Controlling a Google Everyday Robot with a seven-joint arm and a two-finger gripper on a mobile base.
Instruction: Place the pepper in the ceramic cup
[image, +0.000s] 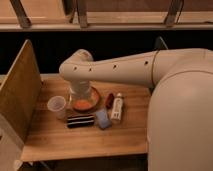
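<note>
the gripper (82, 94) hangs over the orange bowl (94, 103), claw partly open. the pepper (109, 99) lies right of it, the ceramic cup (56, 105) left.

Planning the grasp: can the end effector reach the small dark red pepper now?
Probably yes: the end effector hangs over the shallow orange bowl, and the pepper lies uncovered beside it, though the white bottle is close.

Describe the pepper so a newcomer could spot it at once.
On the wooden table, look right of the orange bowl, over which the gripper hangs. The pepper lies between bowl and white bottle: small, dark red, oblong.
</note>
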